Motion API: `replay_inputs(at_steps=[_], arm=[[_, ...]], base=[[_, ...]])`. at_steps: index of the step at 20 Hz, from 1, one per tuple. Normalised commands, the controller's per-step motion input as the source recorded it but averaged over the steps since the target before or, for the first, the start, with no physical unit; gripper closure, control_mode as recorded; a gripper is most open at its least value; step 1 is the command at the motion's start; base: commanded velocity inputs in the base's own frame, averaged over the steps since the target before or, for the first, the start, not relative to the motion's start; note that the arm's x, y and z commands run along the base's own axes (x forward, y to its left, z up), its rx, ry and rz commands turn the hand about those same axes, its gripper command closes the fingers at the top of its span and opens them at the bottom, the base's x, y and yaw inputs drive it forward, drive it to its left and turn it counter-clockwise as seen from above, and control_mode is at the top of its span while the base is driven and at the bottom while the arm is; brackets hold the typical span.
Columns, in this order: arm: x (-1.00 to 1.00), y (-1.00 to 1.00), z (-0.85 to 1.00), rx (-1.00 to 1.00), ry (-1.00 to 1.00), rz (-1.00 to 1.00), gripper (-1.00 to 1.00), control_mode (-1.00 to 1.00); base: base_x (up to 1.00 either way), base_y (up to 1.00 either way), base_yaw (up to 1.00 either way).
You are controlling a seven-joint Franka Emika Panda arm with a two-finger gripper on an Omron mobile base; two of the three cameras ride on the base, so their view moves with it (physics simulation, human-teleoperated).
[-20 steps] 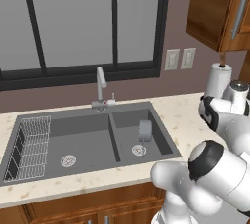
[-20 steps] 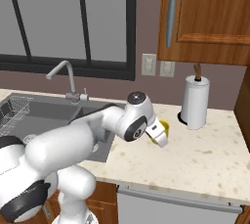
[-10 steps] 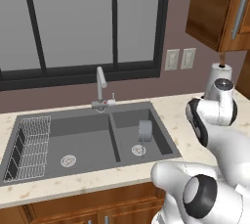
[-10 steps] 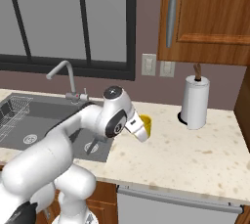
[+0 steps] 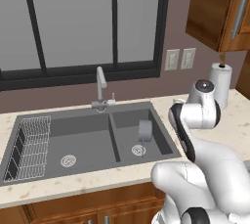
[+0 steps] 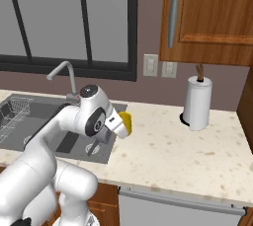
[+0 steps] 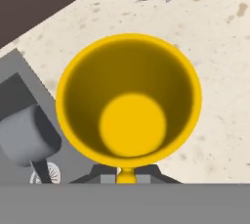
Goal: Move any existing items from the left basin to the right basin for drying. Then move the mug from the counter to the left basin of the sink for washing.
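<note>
The gripper (image 6: 120, 125) is closed on the small bright yellow cylindrical mug (image 7: 128, 101), lifted above the beige speckled stone counter (image 6: 188, 151). The grey metallic cup (image 5: 145, 130) lies on its side in the narrower right basin (image 5: 158, 135); the white paper towel roll (image 6: 197, 102) is well apart.

I count one yellow mug (image 7: 128, 101), held up in front of my hand camera. One grey cup (image 5: 145, 130), sitting in the narrower basin (image 5: 161, 140). One sink (image 5: 93, 167) with two basins: the wider one (image 5: 90, 142) and that narrower one. Two round drains, one per basin. One white wire rack (image 5: 31, 145). One faucet (image 5: 101, 87). One paper towel roll (image 6: 197, 103). Two wall outlets (image 5: 178, 59). One counter (image 6: 188, 151).
</note>
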Motion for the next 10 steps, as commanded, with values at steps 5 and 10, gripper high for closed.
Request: replay_inputs(at_steps=[5,10], arm=[[0.00,0.68,0.00,0.00,0.00,0.11,1.00,-1.00],[0.03,0.69,0.00,0.00,0.00,0.13,1.00,-1.00]], base=[[0.00,0.00,0.00],[0.00,0.00,0.00]])
